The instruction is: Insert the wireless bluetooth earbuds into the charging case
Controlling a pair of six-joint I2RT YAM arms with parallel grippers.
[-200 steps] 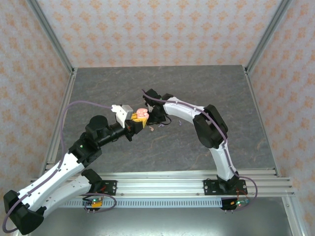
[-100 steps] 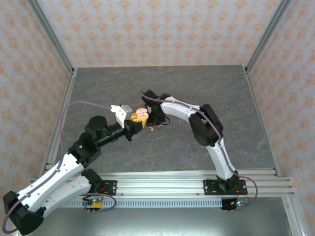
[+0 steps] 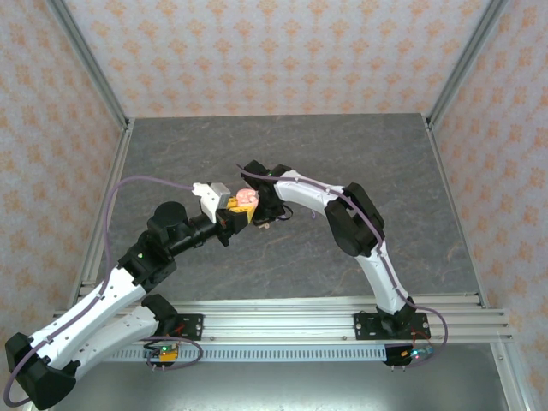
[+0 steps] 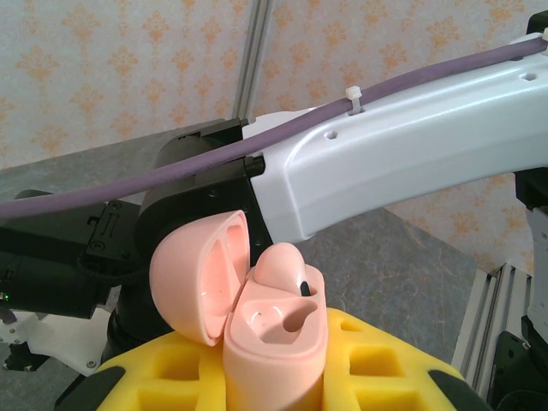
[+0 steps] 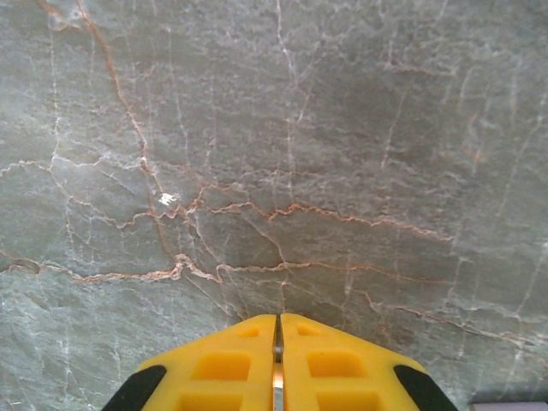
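My left gripper (image 4: 276, 381) is shut on the salmon-pink charging case (image 4: 278, 342), which it holds upright between its yellow fingers (image 4: 402, 360). The case's lid (image 4: 193, 274) is swung open to the left. One pink earbud (image 4: 282, 265) sits in the far slot, and the near slot is empty. From above, the case (image 3: 247, 199) is at the table's middle, with my right gripper (image 3: 259, 211) close on its right. The right gripper (image 5: 278, 330) is shut with nothing between its pads, pointing down at bare marble. A tiny pinkish piece (image 3: 265, 225) lies on the table just below it, too small to identify.
The right arm's white link (image 4: 411, 145) and purple cable (image 4: 128, 193) cross right behind the case. Aluminium posts (image 3: 94, 77) and patterned walls enclose the grey marble table (image 3: 377, 154). A slotted rail (image 3: 282, 312) runs along the near edge.
The right arm's wrist has moved left, closer to the held case, and its jaws have closed the last bit. The left arm and the case have not moved.
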